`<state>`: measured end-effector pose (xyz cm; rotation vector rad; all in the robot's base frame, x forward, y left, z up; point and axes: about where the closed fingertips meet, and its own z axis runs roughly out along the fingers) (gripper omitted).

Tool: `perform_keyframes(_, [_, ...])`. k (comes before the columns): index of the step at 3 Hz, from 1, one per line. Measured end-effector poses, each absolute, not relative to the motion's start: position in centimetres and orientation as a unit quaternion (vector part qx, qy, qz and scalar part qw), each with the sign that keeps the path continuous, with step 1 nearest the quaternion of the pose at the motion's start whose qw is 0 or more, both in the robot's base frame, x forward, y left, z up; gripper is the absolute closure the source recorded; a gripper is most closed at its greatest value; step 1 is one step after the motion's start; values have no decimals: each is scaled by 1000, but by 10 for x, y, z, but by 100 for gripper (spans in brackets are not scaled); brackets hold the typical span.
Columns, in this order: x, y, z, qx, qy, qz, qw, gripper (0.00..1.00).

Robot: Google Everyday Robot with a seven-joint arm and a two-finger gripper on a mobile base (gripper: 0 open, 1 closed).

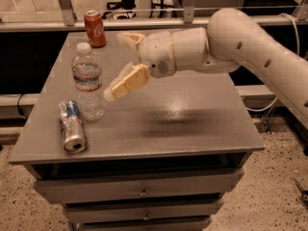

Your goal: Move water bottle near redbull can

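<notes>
Since the clear plastic water bottle with a white cap point(87, 83) stands upright just beside the slim silver-and-blue redbull can point(72, 125), which lies on its side on the grey metal table point(192, 124), the move looks done. The cream two-finger gripper point(118, 65) hangs up and right of the can, fingers spread wide, holding nothing. Only drawing the arm clear seems left.

On my feed a red cola can point(95, 29) stands upright at the far left corner of the grey table point(192, 129), which has a stack of drawers point(96, 192) with small knobs point(143, 193) under its top. Behind the table I see a metal rail point(38, 26), and speckled floor point(284, 191) lies to the right. The gripper point(123, 62) hovers above the table's left half, fingers spread apart.
</notes>
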<state>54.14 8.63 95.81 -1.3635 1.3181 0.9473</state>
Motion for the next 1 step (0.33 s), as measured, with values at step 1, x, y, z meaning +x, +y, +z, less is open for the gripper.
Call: perform_keyframes(1, [543, 20, 1007, -550, 556, 326, 531, 0])
